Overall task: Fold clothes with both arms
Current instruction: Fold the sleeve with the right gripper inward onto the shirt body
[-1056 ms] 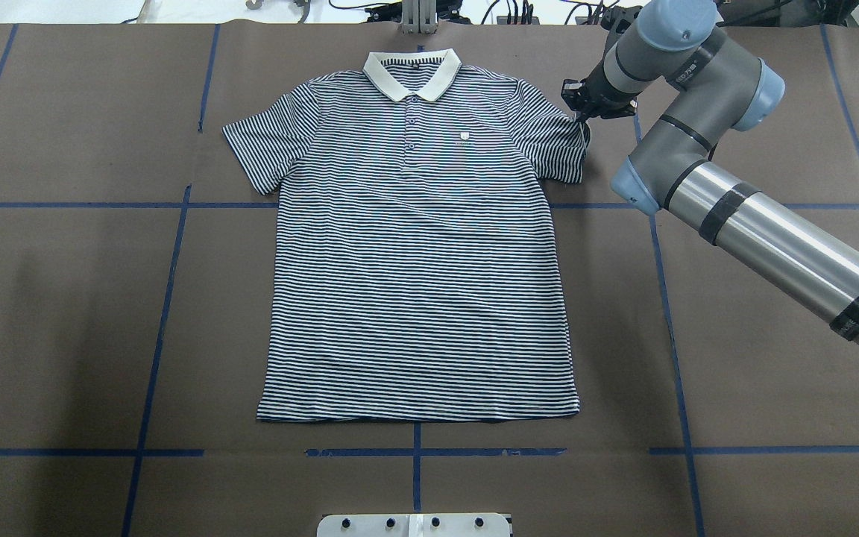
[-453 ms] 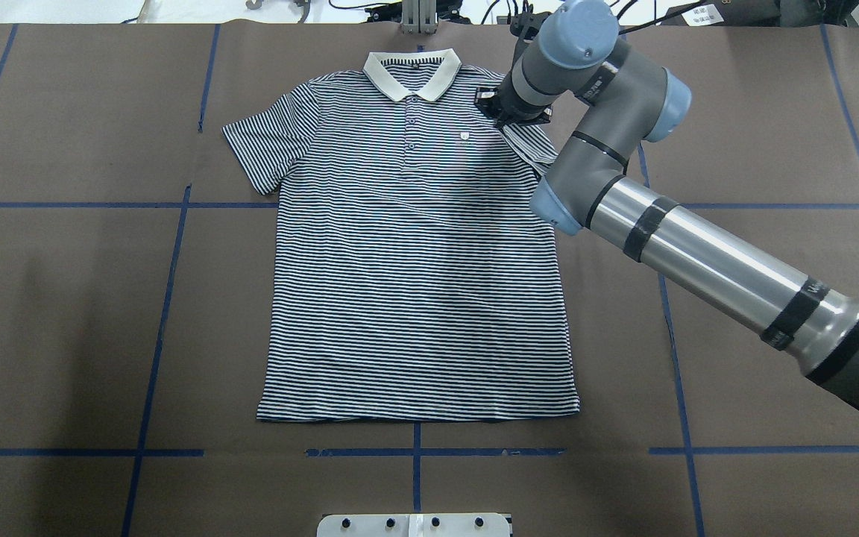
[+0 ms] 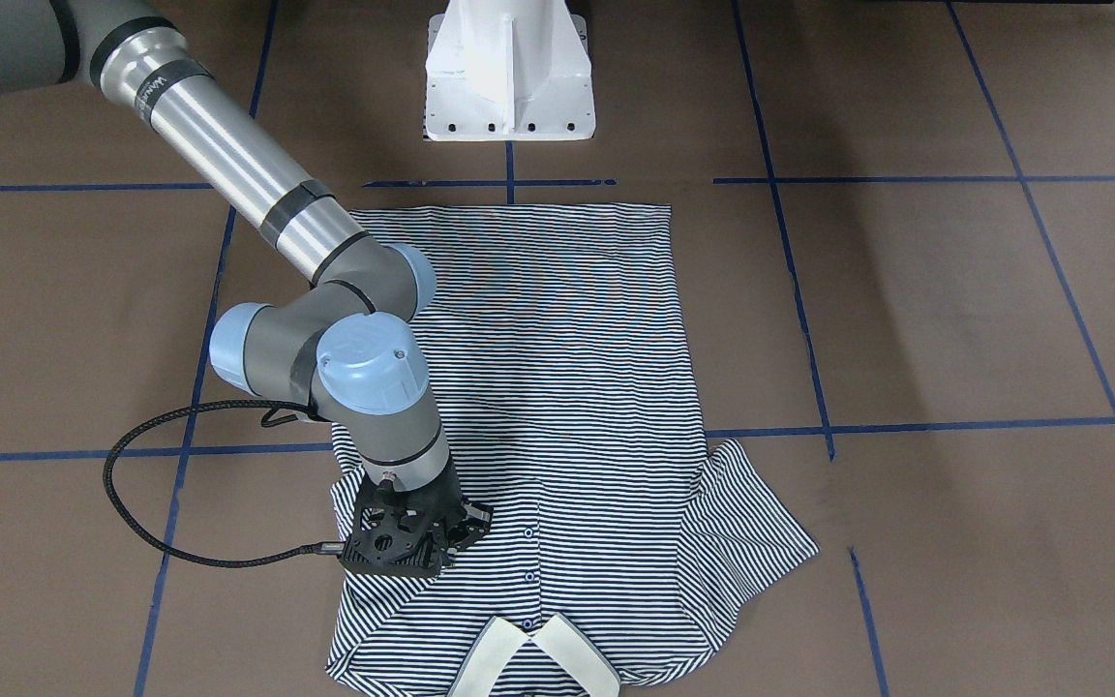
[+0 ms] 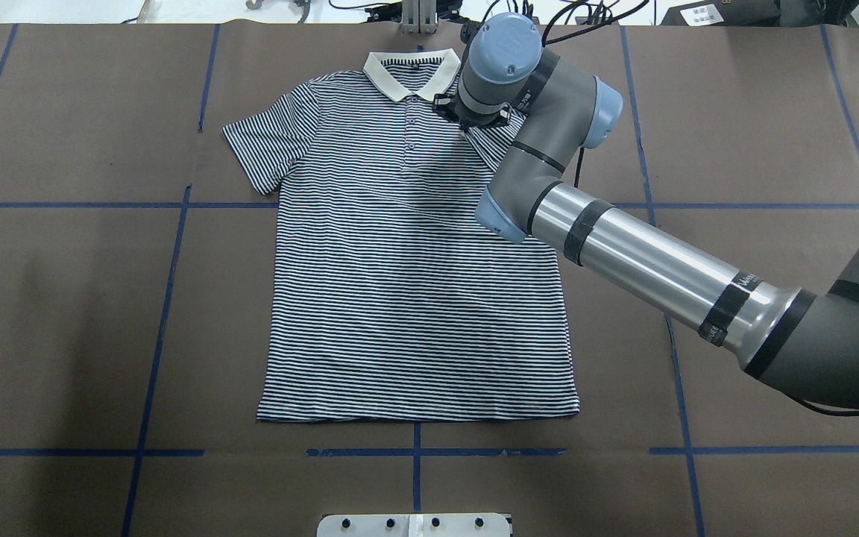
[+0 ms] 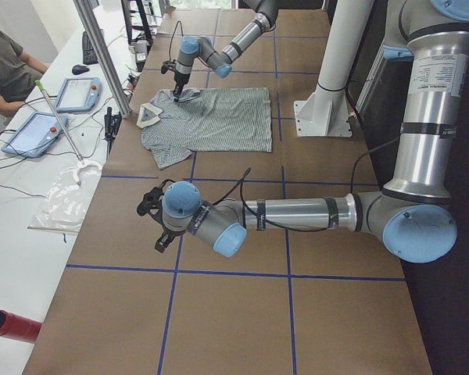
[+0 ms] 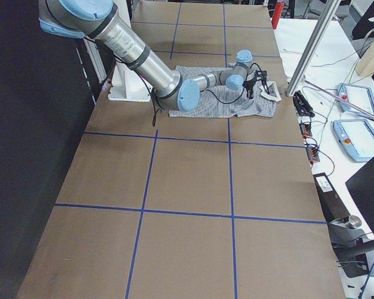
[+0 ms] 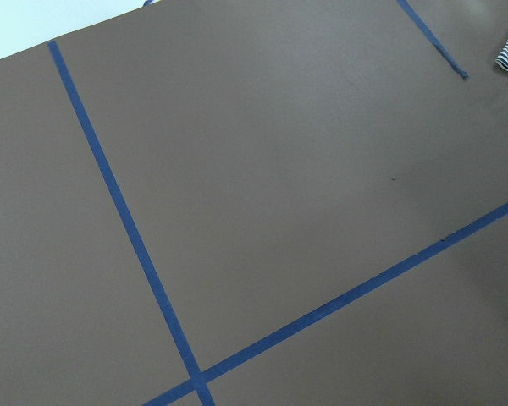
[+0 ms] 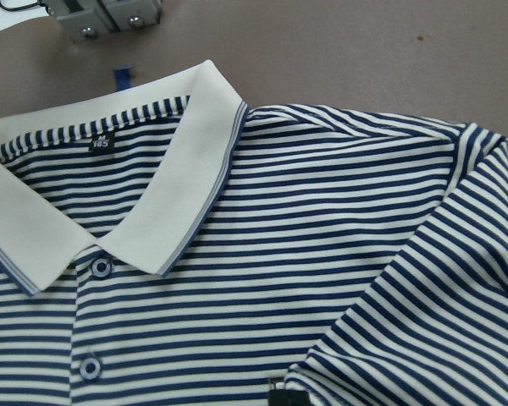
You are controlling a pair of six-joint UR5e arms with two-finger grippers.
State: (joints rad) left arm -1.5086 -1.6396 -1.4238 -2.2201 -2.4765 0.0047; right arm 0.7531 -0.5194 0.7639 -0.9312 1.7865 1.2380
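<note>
Right end effector (image 4: 465,124) grasping striped polo shirt (image 4: 414,298) by its sleeve (image 8: 423,321), folded over chest beside collar (image 4: 392,78); left end effector (image 5: 153,223) empty, open or closed state indiscernible.

- Overhead and front cameras look steeply down on the shirt (image 4: 414,283) from opposite sides.
- End cameras see it from afar.
- Right wrist camera hangs close over its collar (image 8: 186,161).
</note>
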